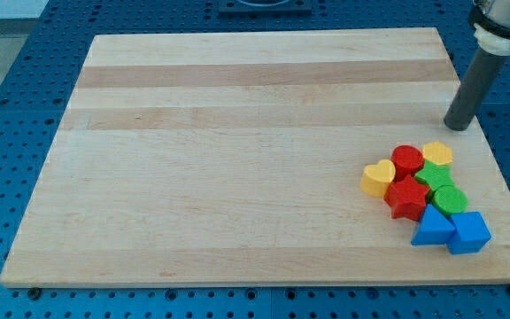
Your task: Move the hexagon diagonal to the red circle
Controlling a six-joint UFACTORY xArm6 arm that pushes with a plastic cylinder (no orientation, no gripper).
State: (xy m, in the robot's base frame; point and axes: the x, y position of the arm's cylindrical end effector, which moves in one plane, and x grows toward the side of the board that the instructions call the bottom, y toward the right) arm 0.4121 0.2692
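The blocks lie in a tight cluster at the view's lower right. The red circle (406,160) is at the cluster's top, with the yellow hexagon (437,154) touching it on its right. A yellow heart (378,178) sits to the left, a red star (406,198) below the circle, and a green star (432,176) below the hexagon. My tip (457,128) rests on the board above and a little to the right of the yellow hexagon, apart from it.
A green circle (451,199), a blue triangle (431,227) and a blue cube (469,233) make up the cluster's lower part, near the wooden board's (237,159) right and bottom edges. A blue perforated table surrounds the board.
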